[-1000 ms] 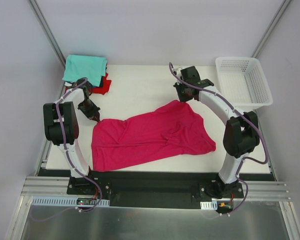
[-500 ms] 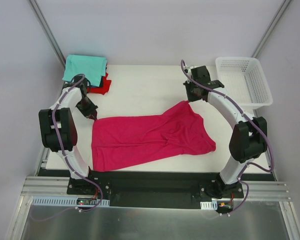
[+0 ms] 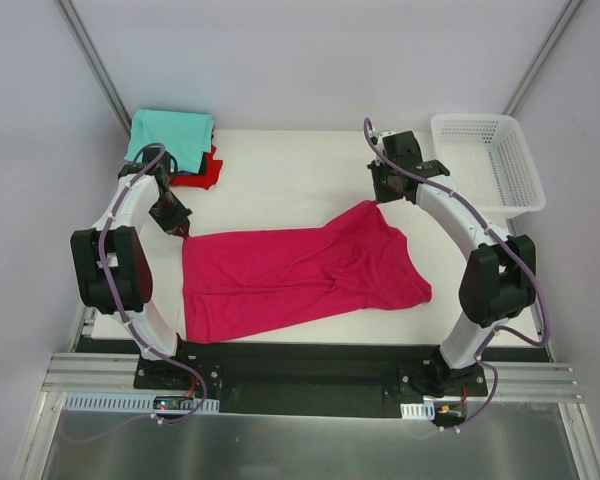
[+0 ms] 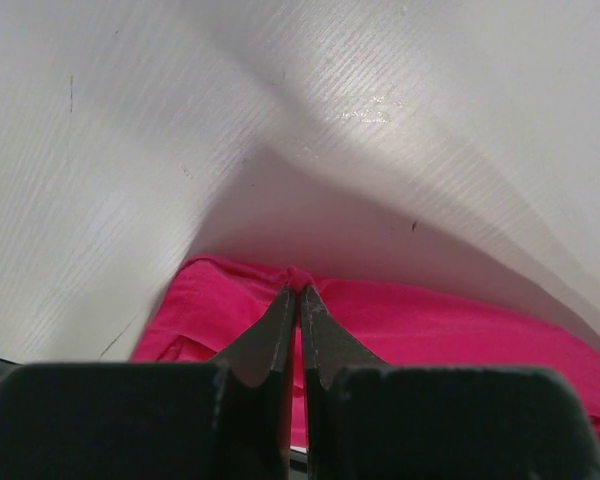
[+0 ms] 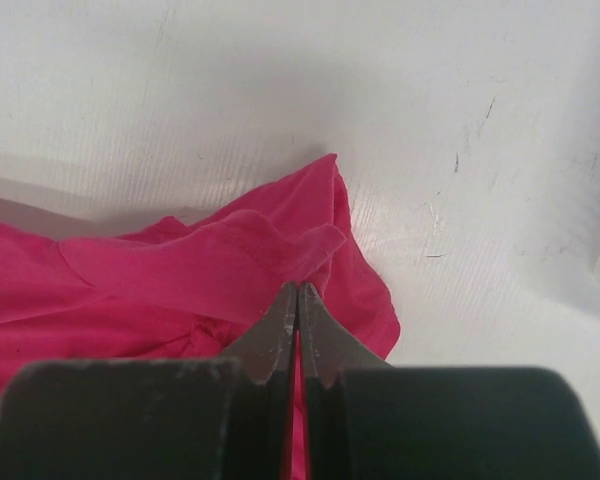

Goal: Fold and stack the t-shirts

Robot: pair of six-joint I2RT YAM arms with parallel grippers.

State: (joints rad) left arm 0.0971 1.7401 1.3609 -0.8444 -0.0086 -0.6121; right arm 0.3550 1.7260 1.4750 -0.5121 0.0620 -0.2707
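Closed left gripper (image 3: pixel 183 232) pinches far-left corner of magenta t-shirt (image 3: pixel 300 270); right gripper (image 3: pixel 377 200), also closed, pinches its far edge. Shirt spread on table (image 3: pixel 280 170); teal t-shirt (image 3: pixel 170 135) atop red t-shirt (image 3: pixel 208 172) far left, basket (image 3: pixel 485 165) far right

White tabletop (image 3: pixel 280 175), faintly ribbed and scuffed. Carries a magenta t-shirt (image 3: pixel 300 270) spread rumpled across the middle, reaching from near the left edge to right of centre. Holds a folded red t-shirt (image 3: pixel 208 172) at the far left corner, topped by a folded teal t-shirt (image 3: pixel 170 135). Bears a white mesh basket (image 3: pixel 472 118) at the far right corner, well apart from the shirts.
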